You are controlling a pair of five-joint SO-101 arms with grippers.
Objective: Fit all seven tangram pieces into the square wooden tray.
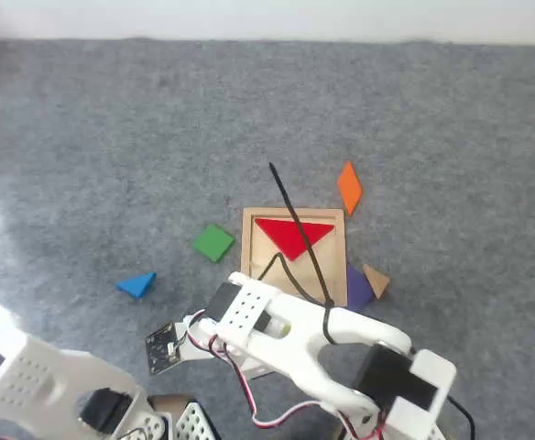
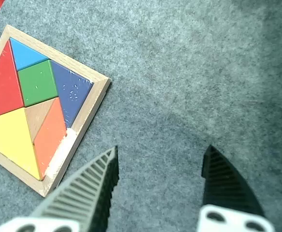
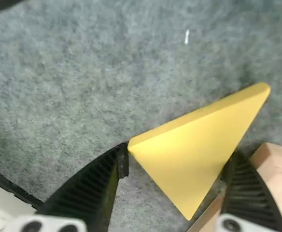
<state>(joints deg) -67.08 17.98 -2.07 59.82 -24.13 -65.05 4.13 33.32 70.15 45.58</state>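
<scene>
Tray (image 1: 263, 214) in the middle of the grey carpet (image 1: 112, 137), flat and square to the table. Inside it one red triangle (image 1: 292, 236), long side along the far rim, point toward the near side, with bare wood around it. Just beyond the far right corner, an orange piece (image 1: 349, 187), apart from the rim. Left of the tray and near it, a green square (image 1: 213, 243). Farther left and nearer, a blue triangle (image 1: 137, 285). At the near right corner, a purple piece (image 1: 358, 287) just beside the rim, and a tan triangle (image 1: 376, 280) against its right side.

Right arm (image 1: 286, 332) stretched from the near right over the near part of the tray. Black cable (image 1: 295, 225) across the red triangle.

Right gripper (image 3: 177, 159) closed on a yellow triangle (image 3: 199, 154). One finger (image 3: 95, 188) at a corner of the piece, the other finger (image 3: 242, 193) at the opposite edge, no gap on either side. Carpet under the piece; cannot tell whether lifted or resting. Just beside the second finger, a pale wooden corner (image 3: 276, 162); cannot tell whether part of the tray.

Left arm (image 1: 38, 380) at the near left edge of the high view. Left gripper (image 2: 162, 153) part open above bare carpet, holding nothing. Near it in the left wrist view, a second tray (image 2: 84, 113), packed from rim to rim with coloured pieces (image 2: 35, 87), apart from both fingers.
</scene>
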